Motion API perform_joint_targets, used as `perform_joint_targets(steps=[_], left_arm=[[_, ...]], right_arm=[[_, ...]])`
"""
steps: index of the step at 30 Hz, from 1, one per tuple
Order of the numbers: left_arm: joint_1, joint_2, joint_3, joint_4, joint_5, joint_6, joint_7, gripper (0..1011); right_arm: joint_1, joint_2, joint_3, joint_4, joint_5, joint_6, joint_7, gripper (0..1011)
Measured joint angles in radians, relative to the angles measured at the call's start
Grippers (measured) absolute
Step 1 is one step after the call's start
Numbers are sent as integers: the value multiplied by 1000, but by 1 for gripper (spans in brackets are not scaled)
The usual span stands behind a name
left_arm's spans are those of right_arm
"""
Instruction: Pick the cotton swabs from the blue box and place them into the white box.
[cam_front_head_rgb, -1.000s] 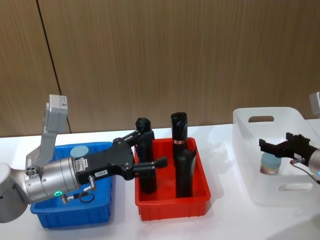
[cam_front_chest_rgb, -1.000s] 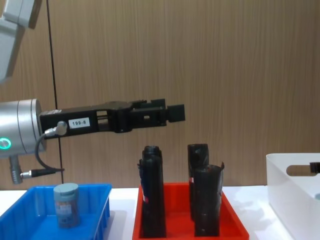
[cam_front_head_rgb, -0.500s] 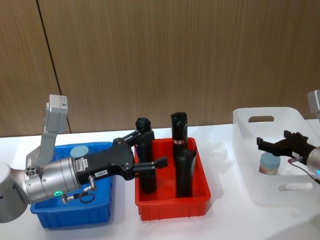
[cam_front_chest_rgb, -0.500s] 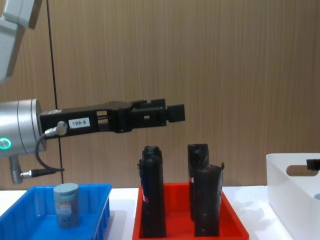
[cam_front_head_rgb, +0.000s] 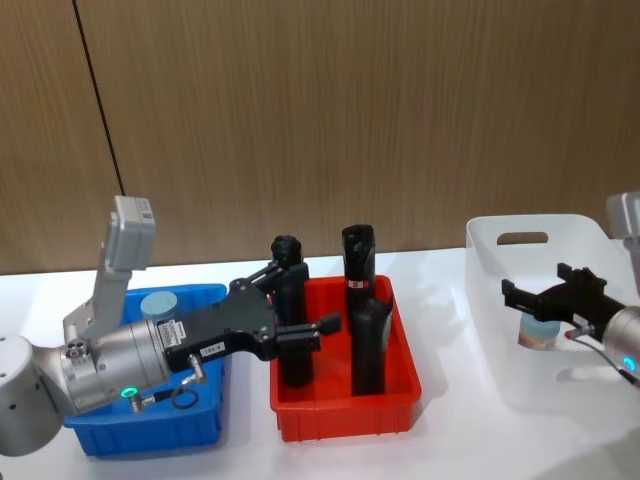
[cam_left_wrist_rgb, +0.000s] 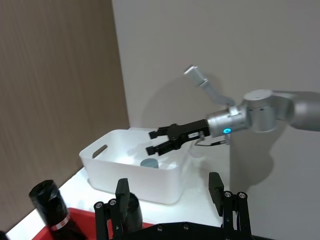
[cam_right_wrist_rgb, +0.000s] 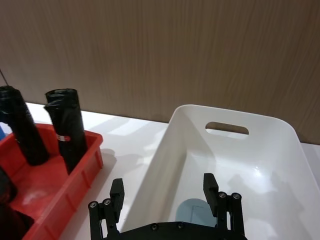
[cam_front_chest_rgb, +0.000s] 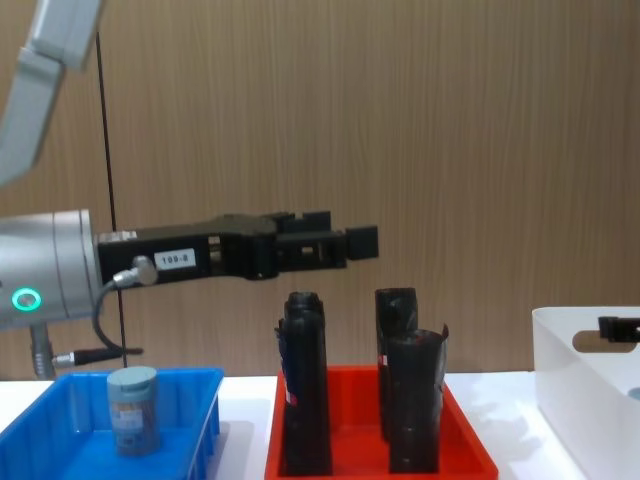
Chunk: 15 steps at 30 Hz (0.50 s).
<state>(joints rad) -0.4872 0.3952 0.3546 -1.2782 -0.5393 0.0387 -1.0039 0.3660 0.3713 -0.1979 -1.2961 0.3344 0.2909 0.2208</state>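
Where the right gripper (cam_front_head_rgb: 535, 285) hangs: over the white box (cam_front_head_rgb: 530, 225), toward the box's left wall, with a cotton swab tub (cam_front_head_rgb: 540, 333) below it.
Right fingers: spread wide and holding nothing. In the right wrist view the tub's lid (cam_right_wrist_rgb: 195, 212) sits lower than both, touching neither.
Room in the white box: the tub stands upright on the floor. Open floor runs from it to the far wall with the handle slot (cam_right_wrist_rgb: 226, 129).
Left gripper (cam_front_head_rgb: 308, 295): in the air where the blue box (cam_front_head_rgb: 140, 440) meets the red tray (cam_front_head_rgb: 345, 415), fingertips reaching over the tray's left side.
Left fingers: wide apart, gripping nothing.
Clearance under the left gripper: in the chest view it sits above the tops of the black rolls (cam_front_chest_rgb: 305, 380), with a gap of air between.
Other cotton swab tub (cam_front_chest_rgb: 132, 408): upright in the blue box, near its far wall, apart from the walls on either side. The left arm passes well above it.
Edges: the red tray lies just beside the blue box. A strip of white table (cam_front_head_rgb: 445, 300) separates the tray from the white box.
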Motion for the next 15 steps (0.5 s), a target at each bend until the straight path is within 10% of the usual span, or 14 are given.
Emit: perform_joint_targets(steps=[15], left_arm=[[49,-3,20,-70,68,-5,199,1000]], right_arm=[[-147,-14,-11,-183,-18,-99,-59,1001]])
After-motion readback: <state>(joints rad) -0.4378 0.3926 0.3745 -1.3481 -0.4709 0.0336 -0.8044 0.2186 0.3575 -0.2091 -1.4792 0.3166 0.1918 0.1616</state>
